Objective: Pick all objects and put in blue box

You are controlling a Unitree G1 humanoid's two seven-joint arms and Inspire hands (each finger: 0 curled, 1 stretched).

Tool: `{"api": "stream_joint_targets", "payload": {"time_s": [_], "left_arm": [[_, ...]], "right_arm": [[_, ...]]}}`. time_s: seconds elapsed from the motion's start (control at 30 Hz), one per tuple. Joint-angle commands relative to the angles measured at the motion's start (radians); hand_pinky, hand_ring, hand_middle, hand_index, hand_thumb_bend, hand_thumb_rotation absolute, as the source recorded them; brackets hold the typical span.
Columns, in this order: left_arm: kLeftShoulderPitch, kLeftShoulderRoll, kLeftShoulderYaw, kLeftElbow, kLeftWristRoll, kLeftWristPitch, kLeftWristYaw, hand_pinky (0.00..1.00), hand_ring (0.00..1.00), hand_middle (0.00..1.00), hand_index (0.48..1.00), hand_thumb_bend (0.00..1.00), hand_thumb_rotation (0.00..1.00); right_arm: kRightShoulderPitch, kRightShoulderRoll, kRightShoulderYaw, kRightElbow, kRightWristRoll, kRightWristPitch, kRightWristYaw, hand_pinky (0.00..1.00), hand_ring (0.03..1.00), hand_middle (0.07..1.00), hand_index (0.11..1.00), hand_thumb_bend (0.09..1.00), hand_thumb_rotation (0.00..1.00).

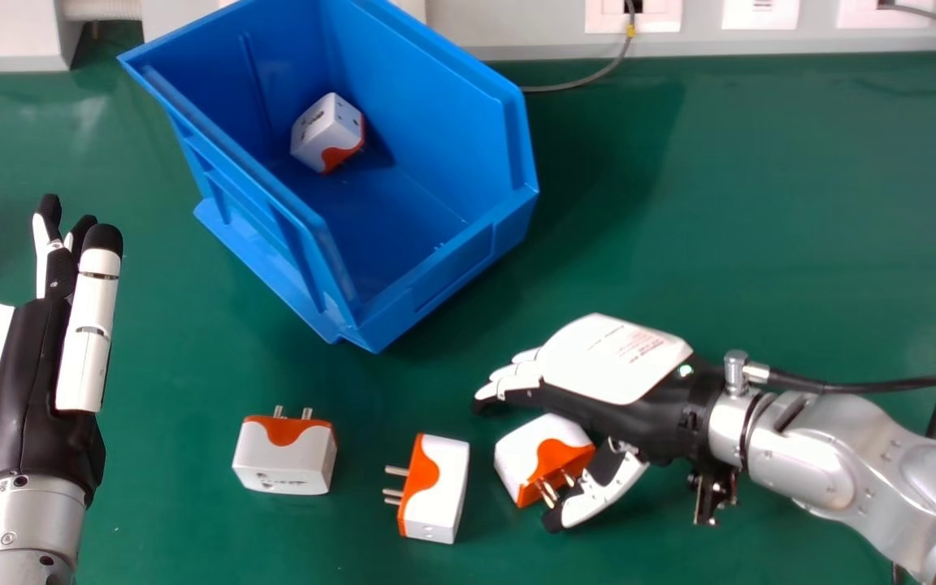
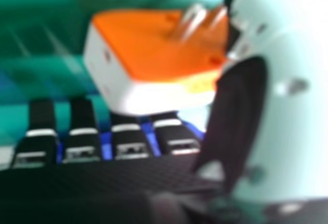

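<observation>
We are opening our right hand [image 1: 614,357] wide, low over the green table [image 1: 760,244]. Its fingers [image 1: 517,380] are pointing out nearly straight, and its thumb [image 1: 598,494] is standing far from them. The near plug [image 1: 529,455] is sitting in the gap between, with its metal pins poking out beside the thumb. We are not seeing for sure if the hand is touching it. The middle plug [image 1: 439,487] is lying just left of the near plug, and the far plug [image 1: 285,467] is lying more to the left of the hand. Past the fingertips, the blue box [image 1: 460,264] is standing with a boxed plug [image 1: 322,134] inside. Our left hand [image 1: 25,382] is showing at the left side, its fingers going straight.
</observation>
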Motion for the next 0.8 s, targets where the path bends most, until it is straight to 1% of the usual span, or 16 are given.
{"api": "stream_joint_targets", "payload": {"time_s": [0.0, 0.03, 0.07, 0.1, 0.13, 0.17, 0.2, 0.23, 0.37, 0.47, 0.57, 0.6, 0.63, 0.67, 0.7, 0.77], "left_arm": [[-0.011, 0.011, 0.006, -0.023, 0.0, -0.001, 0.0, 1.0, 1.0, 1.0, 1.0, 0.38, 1.0], [-0.012, 0.011, 0.007, -0.024, -0.001, 0.002, 0.001, 1.0, 1.0, 1.0, 1.0, 0.38, 1.0], [-0.013, 0.01, 0.008, -0.026, -0.002, 0.005, 0.001, 1.0, 1.0, 1.0, 1.0, 0.38, 1.0], [-0.014, 0.01, 0.008, -0.027, -0.004, 0.008, 0.002, 1.0, 1.0, 1.0, 1.0, 0.38, 1.0], [-0.015, 0.009, 0.008, -0.029, -0.004, 0.011, 0.003, 1.0, 1.0, 1.0, 1.0, 0.38, 1.0], [-0.015, 0.008, 0.008, -0.03, -0.004, 0.013, 0.003, 1.0, 1.0, 1.0, 1.0, 0.38, 1.0], [-0.015, 0.008, 0.008, -0.031, -0.003, 0.015, 0.004, 1.0, 1.0, 1.0, 1.0, 0.38, 1.0], [-0.016, 0.007, 0.008, -0.032, -0.002, 0.016, 0.005, 1.0, 1.0, 1.0, 1.0, 0.37, 1.0], [-0.018, 0.006, 0.006, -0.031, 0.001, 0.016, 0.007, 1.0, 1.0, 1.0, 1.0, 0.37, 1.0], [-0.019, 0.006, 0.007, -0.027, -0.002, 0.012, 0.004, 1.0, 1.0, 1.0, 1.0, 0.37, 1.0], [-0.019, 0.006, 0.007, -0.026, -0.002, 0.011, 0.003, 1.0, 1.0, 1.0, 1.0, 0.37, 1.0], [-0.02, 0.007, 0.007, -0.024, -0.002, 0.009, 0.003, 1.0, 1.0, 1.0, 1.0, 0.37, 1.0], [-0.02, 0.007, 0.007, -0.023, -0.001, 0.009, 0.003, 1.0, 1.0, 1.0, 1.0, 0.37, 1.0], [-0.02, 0.007, 0.006, -0.024, 0.0, 0.009, 0.003, 1.0, 1.0, 1.0, 1.0, 0.37, 1.0], [-0.02, 0.008, 0.006, -0.025, 0.001, 0.009, 0.003, 1.0, 1.0, 1.0, 1.0, 0.37, 1.0], [-0.02, 0.007, 0.006, -0.027, 0.001, 0.012, 0.003, 1.0, 1.0, 1.0, 1.0, 0.37, 1.0]], "right_arm": [[0.012, -0.002, 0.026, 0.031, -0.022, 0.0, 0.027, 0.76, 0.821, 0.831, 0.796, 0.48, 0.33], [0.004, -0.002, 0.032, 0.032, -0.033, -0.002, 0.018, 0.73, 0.788, 0.8, 0.769, 0.473, 0.32], [-0.003, -0.003, 0.037, 0.035, -0.044, -0.005, 0.006, 0.73, 0.788, 0.8, 0.769, 0.473, 0.32], [-0.013, -0.002, 0.045, 0.043, -0.06, -0.009, -0.015, 0.68, 0.734, 0.75, 0.713, 0.477, 0.28], [-0.021, -0.001, 0.053, 0.054, -0.075, -0.015, -0.038, 0.68, 0.734, 0.75, 0.713, 0.477, 0.28], [-0.029, 0.0, 0.061, 0.066, -0.09, -0.02, -0.059, 0.61, 0.666, 0.7, 0.665, 0.486, 0.23], [-0.037, 0.001, 0.068, 0.077, -0.105, -0.023, -0.078, 0.61, 0.666, 0.7, 0.665, 0.486, 0.23], [-0.044, 0.002, 0.076, 0.09, -0.12, -0.028, -0.1, 0.57, 0.622, 0.664, 0.623, 0.492, 0.18], [-0.071, 0.004, 0.106, 0.143, -0.164, -0.049, -0.181, 0.52, 0.562, 0.613, 0.563, 0.502, 0.12], [-0.092, 0.004, 0.129, 0.183, -0.181, -0.052, -0.216, 0.49, 0.532, 0.589, 0.544, 0.506, 0.09], [-0.093, 0.006, 0.132, 0.191, -0.167, -0.043, -0.206, 0.48, 0.519, 0.573, 0.527, 0.508, 0.07], [-0.093, 0.005, 0.131, 0.192, -0.164, -0.044, -0.203, 0.44, 0.482, 0.548, 0.522, 0.51, 0.06], [-0.095, 0.005, 0.132, 0.195, -0.16, -0.048, -0.2, 0.44, 0.482, 0.548, 0.522, 0.51, 0.06], [-0.098, 0.005, 0.133, 0.199, -0.154, -0.051, -0.194, 0.4, 0.437, 0.521, 0.519, 0.51, 0.05], [-0.1, 0.005, 0.133, 0.203, -0.149, -0.054, -0.189, 0.4, 0.437, 0.521, 0.519, 0.51, 0.05], [-0.104, 0.005, 0.134, 0.208, -0.139, -0.057, -0.182, 0.33, 0.366, 0.48, 0.514, 0.51, 0.03]]}}
